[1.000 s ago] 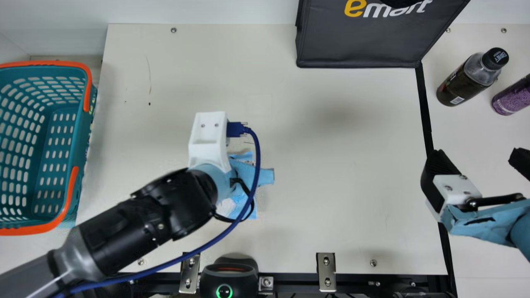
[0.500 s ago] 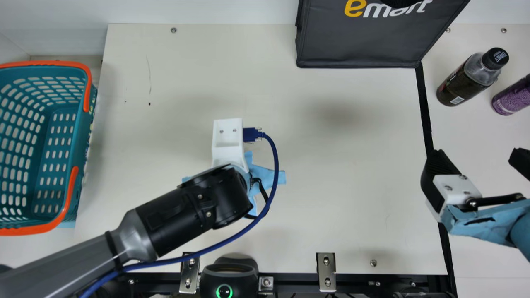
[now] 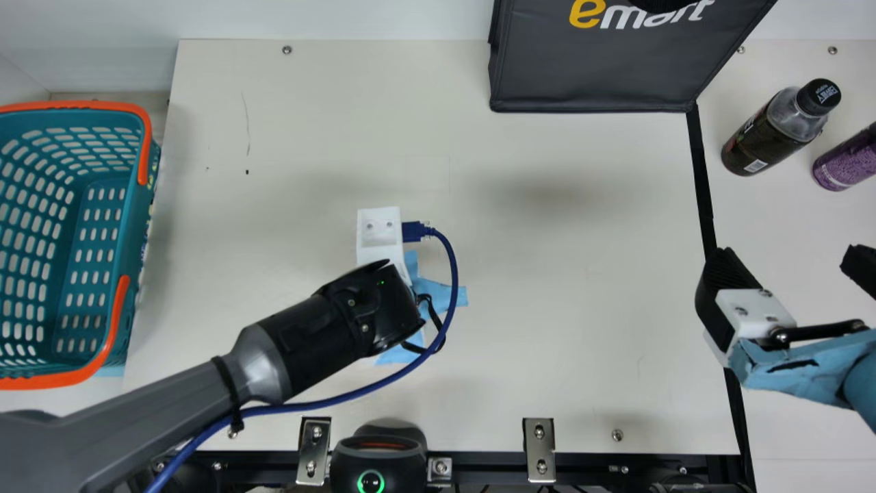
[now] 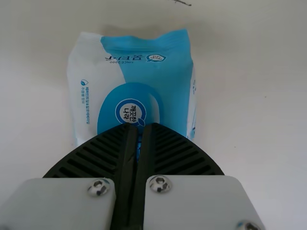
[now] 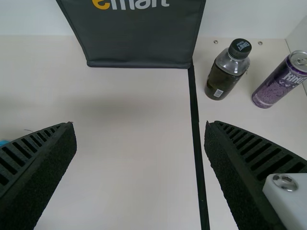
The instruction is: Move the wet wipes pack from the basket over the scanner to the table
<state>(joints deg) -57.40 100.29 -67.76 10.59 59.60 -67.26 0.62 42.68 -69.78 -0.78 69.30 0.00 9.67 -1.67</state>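
Pack of wet wipes [image 4: 170, 76] sits right beneath the left gripper [image 3: 448, 293], its fingers nearly together, hovering over the top, I'd say; well apart from that pincer, the right gripper [image 3: 787, 259] gapes wide.

A rectangular teal plastic basket [image 3: 126, 226] stands at the cream tabletop's [image 3: 582, 308] left edge, a boxy black fabric bag [image 3: 588, 75] at the far edge, a rounded black scanner [image 3: 378, 462] at the near edge. Near the far right corner, a dark cylindrical plastic bottle [image 3: 770, 140] stands left of a purple metal can [image 3: 847, 161].
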